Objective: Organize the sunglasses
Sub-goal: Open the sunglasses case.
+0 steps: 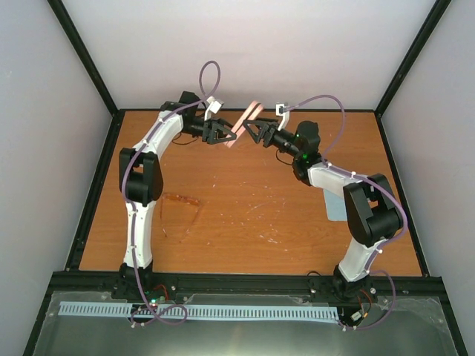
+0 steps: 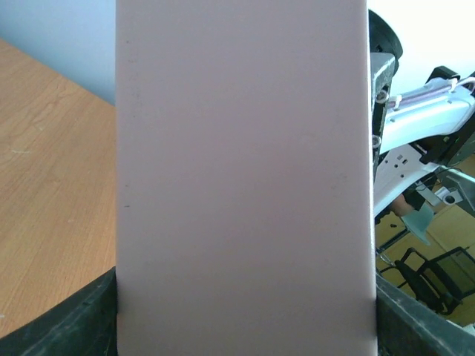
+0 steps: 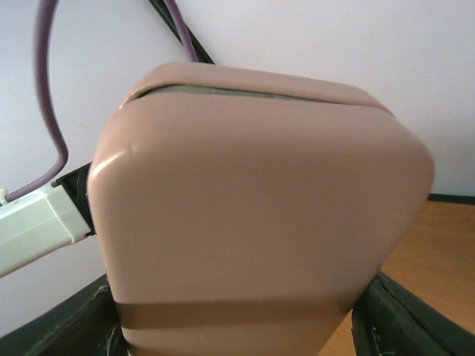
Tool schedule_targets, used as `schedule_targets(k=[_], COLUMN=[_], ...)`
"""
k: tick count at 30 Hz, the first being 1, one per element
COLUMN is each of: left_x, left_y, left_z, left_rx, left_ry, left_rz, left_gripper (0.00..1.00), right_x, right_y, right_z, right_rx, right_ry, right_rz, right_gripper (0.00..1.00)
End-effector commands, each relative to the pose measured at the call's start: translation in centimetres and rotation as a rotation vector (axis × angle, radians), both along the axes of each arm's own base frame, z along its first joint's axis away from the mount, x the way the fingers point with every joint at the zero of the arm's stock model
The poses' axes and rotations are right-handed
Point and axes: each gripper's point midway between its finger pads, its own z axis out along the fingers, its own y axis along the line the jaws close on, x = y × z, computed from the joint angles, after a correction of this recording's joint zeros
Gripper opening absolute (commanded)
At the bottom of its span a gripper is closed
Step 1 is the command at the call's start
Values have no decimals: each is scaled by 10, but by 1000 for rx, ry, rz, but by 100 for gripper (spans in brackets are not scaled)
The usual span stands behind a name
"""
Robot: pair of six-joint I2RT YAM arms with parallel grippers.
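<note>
pink case (image 1: 249,115) held above the worktop (image 1: 260,193)
the left gripper (image 1: 225,135) and the right gripper (image 1: 250,129) each pinch the pink case from opposite sides at upper centre; the sunglasses (image 1: 182,201) lie on the worktop at centre left, well apart from the pink case.

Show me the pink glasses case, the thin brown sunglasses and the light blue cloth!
Pale pink rounded case (image 1: 247,117): top view, its upper part.
Thin amber-brown sunglasses (image 1: 180,199): top view, the darker top part of the frame.
Flat light blue cloth (image 1: 334,209): top view, its visible left strip.
</note>
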Motion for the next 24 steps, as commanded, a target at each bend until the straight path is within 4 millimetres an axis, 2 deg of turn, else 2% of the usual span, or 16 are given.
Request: schedule_targets(k=[1,3,4,8,9,20,24], left_x=[-27,-27,-27,-25,-24,-11,-2], left_y=[16,16,16,12,11,1,-2], left_z=[90,90,90,84,82,55,38], left_rx=[-389,-387,-382,-333,-316,-57,32], left_ry=[39,40,39,27,15,-221,-258], left_rz=[-149,-150,-148,-129,-121,-10,18], left_gripper=[33,37,45,96,99,100,100], right_x=[-13,-14,-14,-14,-14,-18,-23], right_y=[4,3,2,1,1,0,0], right_z=[24,25,25,25,25,24,29], right_rx=[67,76,76,69,63,18,23], right_ry=[-79,-82,-82,-77,-78,-69,-74], right_rz=[62,65,67,64,60,60,76], right_gripper=[58,49,46,40,40,36,36])
